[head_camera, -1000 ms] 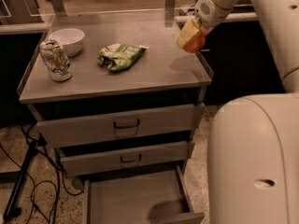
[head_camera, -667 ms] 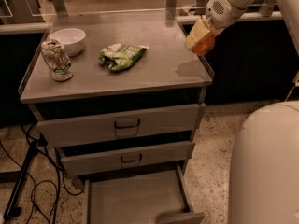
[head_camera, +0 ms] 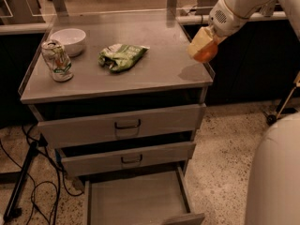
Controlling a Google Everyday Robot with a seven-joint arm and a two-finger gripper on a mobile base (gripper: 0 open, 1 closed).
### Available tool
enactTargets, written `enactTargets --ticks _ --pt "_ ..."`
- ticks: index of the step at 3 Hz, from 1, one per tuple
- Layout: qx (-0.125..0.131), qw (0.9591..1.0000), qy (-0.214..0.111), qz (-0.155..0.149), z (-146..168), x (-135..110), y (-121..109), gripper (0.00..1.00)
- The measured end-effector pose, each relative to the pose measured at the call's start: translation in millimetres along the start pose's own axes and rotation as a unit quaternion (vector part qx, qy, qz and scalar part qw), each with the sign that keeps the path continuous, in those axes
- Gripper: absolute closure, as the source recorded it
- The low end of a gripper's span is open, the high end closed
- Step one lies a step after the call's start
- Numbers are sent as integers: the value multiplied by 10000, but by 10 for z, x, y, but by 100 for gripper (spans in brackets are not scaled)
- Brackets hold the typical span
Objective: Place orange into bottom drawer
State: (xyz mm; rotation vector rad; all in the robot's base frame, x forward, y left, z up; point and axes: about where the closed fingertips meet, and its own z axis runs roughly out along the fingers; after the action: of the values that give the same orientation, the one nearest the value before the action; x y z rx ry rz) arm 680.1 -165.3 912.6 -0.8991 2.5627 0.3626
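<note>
Orange fruit status: the orange point(head_camera: 206, 55) is hanging over the right edge of the cabinet top point(head_camera: 154, 74), gripper point(head_camera: 202, 48) clenching it | step: carrying | next: lowering past 2 upper drawers point(head_camera: 126, 125) into the open bottom drawer point(head_camera: 136, 198).

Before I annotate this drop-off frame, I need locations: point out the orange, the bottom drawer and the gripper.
orange point(head_camera: 206, 56), camera view, its exposed lower skin.
bottom drawer point(head_camera: 133, 197), camera view, bare floor of the open tray.
gripper point(head_camera: 201, 45), camera view, midway between fingertips shut on the orange, above the cabinet top point(head_camera: 154, 76).
</note>
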Motion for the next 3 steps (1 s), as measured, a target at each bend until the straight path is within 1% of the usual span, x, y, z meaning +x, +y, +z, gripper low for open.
enactTargets --ticks 1,2,3 --pt "-14 9999 -128 115 -161 320 355 100" --pt "-177 9997 -48 146 -135 626 732 100" --pt "-250 9995 136 153 4 742 776 100"
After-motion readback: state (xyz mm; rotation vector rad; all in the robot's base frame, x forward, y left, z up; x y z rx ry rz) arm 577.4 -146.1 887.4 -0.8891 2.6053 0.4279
